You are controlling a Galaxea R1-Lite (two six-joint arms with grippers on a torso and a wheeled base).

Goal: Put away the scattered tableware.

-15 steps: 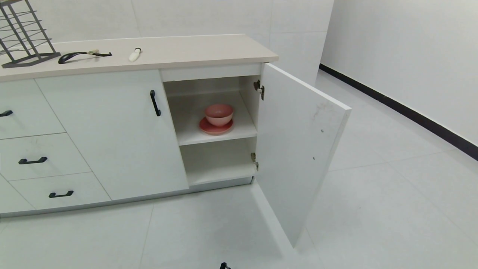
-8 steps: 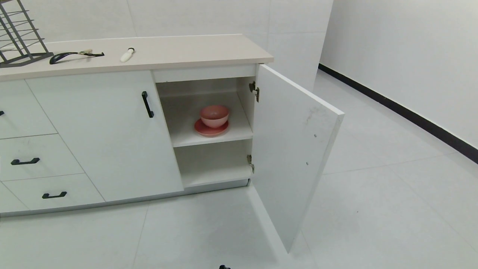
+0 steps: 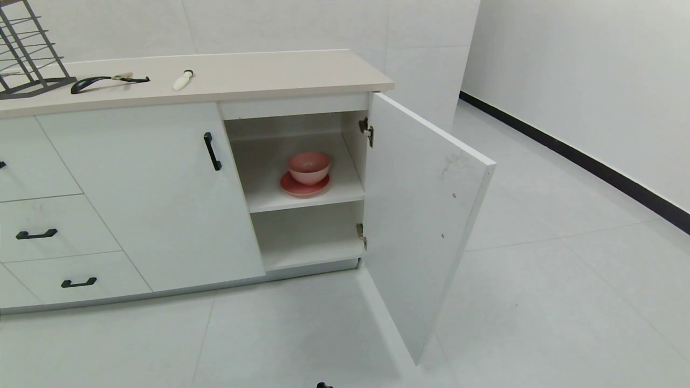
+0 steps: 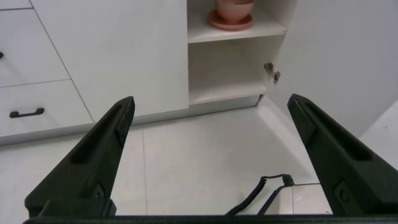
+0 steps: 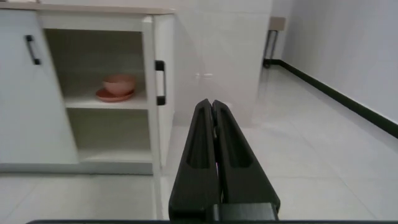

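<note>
Pink bowl (image 3: 309, 167): sits upright on red plate (image 3: 304, 186), touching it, roughly centred on it.

Bowl and plate: rest on upper shelf (image 3: 269, 200) of the open cabinet, toward the hinge side and near the front edge. Lower shelf (image 3: 307, 253) directly beneath.

Cabinet door (image 3: 420, 215): stands swung wide open at the right, hinged at top and bottom of its inner edge. Carries a black handle (image 5: 160, 83) on the outer face, as seen in the right wrist view.

Neighbouring door (image 3: 145, 188): shut, just left of the open compartment. Stack of drawers (image 3: 48, 226) farther left, also shut.

Counter (image 3: 269, 73): bears a black-handled utensil (image 3: 102, 81) and a white-handled utensil (image 3: 183, 80), lying apart from each other. Wire rack (image 3: 27, 59) at the far left end, beside the black one.

Left end effector (image 4: 211, 102): released, fingers (image 4: 106, 149) spread wide with nothing between. Hangs above the floor in front of the cabinet, well apart from bowl and plate.

Right end effector (image 5: 215, 106): clenched, fingers pressed flat together with nothing gripped. Points toward the open door, well apart from the shelf.
</note>
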